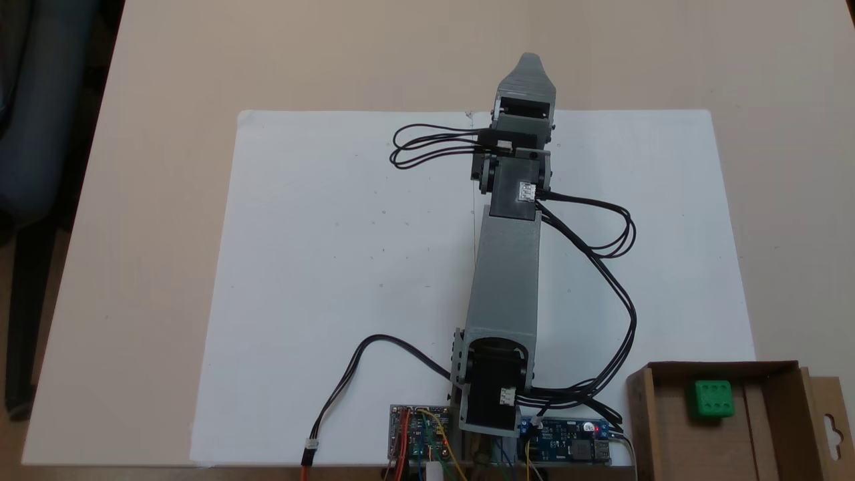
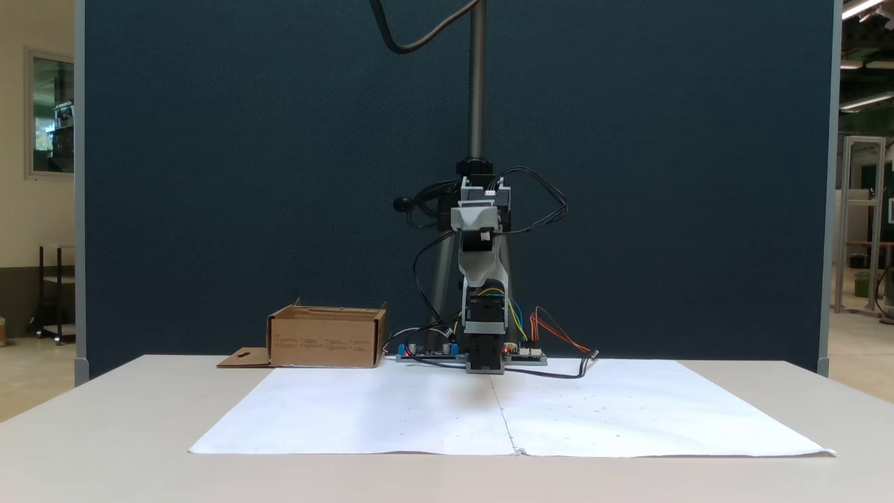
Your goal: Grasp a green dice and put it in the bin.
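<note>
One green dice (image 1: 713,399) lies inside the bin (image 1: 778,441), resting on the cardboard floor near the far wall as the top-down fixed view shows it, six pips facing up. The bin sits at the lower right of that view, just beside the arm's base and the circuit boards (image 1: 566,449), over the near right corner of the white paper sheet (image 1: 334,267). The gripper (image 1: 530,61) is well apart from it, stretched out past the sheet's far edge above the bare table (image 1: 167,67), pointing away from the bin. Its jaws look partly open with nothing between them. Judging by this layout, the placing looks done, with the dice lying back and to the right of the claw.
</note>
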